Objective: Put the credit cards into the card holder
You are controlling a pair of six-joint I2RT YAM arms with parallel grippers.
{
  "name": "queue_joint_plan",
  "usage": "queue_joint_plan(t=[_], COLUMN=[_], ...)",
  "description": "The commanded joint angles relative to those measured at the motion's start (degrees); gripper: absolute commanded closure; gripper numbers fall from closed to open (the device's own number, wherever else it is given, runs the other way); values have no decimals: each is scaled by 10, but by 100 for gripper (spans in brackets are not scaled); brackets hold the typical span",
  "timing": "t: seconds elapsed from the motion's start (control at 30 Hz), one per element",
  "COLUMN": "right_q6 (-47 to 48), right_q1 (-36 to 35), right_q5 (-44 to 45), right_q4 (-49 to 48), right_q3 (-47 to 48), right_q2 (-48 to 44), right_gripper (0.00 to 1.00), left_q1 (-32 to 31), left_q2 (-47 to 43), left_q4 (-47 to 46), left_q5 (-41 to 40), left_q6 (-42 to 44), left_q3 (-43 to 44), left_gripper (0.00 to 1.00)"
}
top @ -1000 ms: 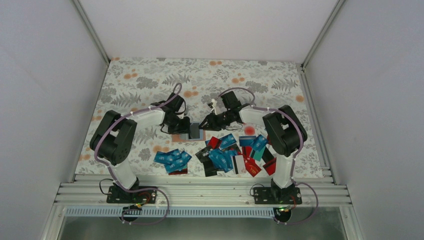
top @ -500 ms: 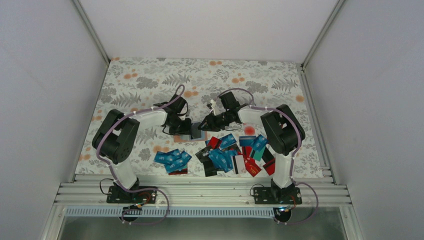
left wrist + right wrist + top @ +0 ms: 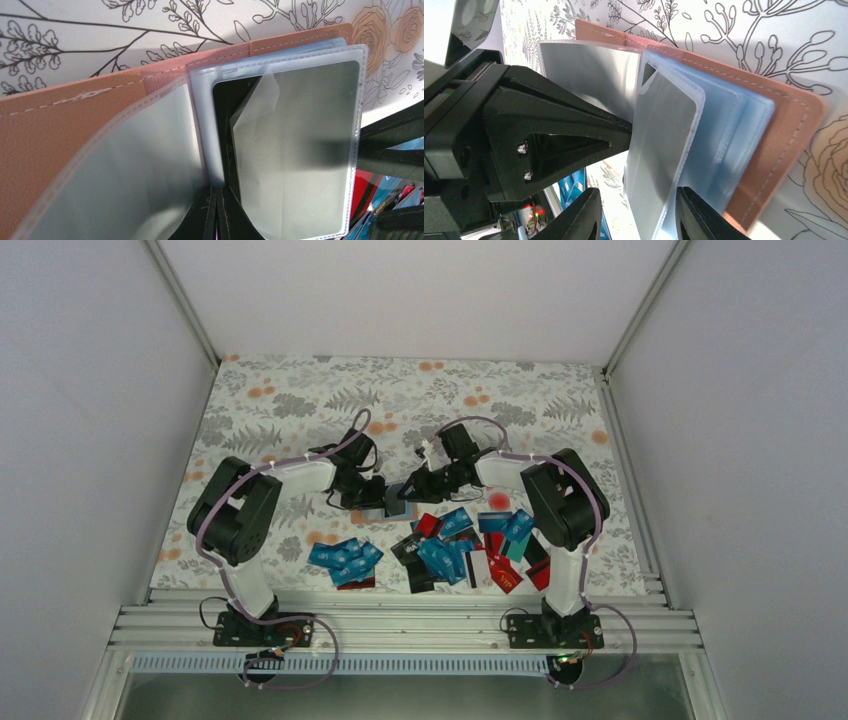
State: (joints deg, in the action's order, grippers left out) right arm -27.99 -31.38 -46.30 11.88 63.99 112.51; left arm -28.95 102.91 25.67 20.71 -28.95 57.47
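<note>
At mid-table, the card holder (image 3: 60, 130) lies spread open between the two hands, its clear sleeves (image 3: 295, 150) fanned upward. The left hand (image 3: 216, 215) is clenched on the lower edge of one sleeve. The right hand (image 3: 638, 195) is released, its fingers straddling another leaf. A dark shape sits in one pocket; whether it is a card cannot be told. The credit cards (image 3: 455, 545) lie heaped on the table (image 3: 300, 400) nearer the arm bases, just beside the holder.

Risks: the thin plastic may crease or tear if the left hand pulls while the holder's cover stays flat. A right-hand closure over several leaves would pinch the pocket mouths shut.

Compared with one second ago, the left hand has shifted only slightly toward the right hand, and the two cover about as much of the holder as before. The card heaps appear unchanged.
</note>
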Motion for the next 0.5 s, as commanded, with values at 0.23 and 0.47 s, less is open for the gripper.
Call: queue_joint_plan(t=[0.23, 0.47], right_q6=[-4, -6], right_q1=[-26, -42], right_q5=[-13, -12], right_q4=[0, 15], right_q3=[34, 68], right_q2=[12, 14], right_gripper=[61, 60], left_q1=[-6, -7], left_q2=[22, -45], left_q4=[-2, 42], left_q5=[-9, -36], left_q6=[-4, -8], left_q3=[-7, 10], left_gripper=[97, 98])
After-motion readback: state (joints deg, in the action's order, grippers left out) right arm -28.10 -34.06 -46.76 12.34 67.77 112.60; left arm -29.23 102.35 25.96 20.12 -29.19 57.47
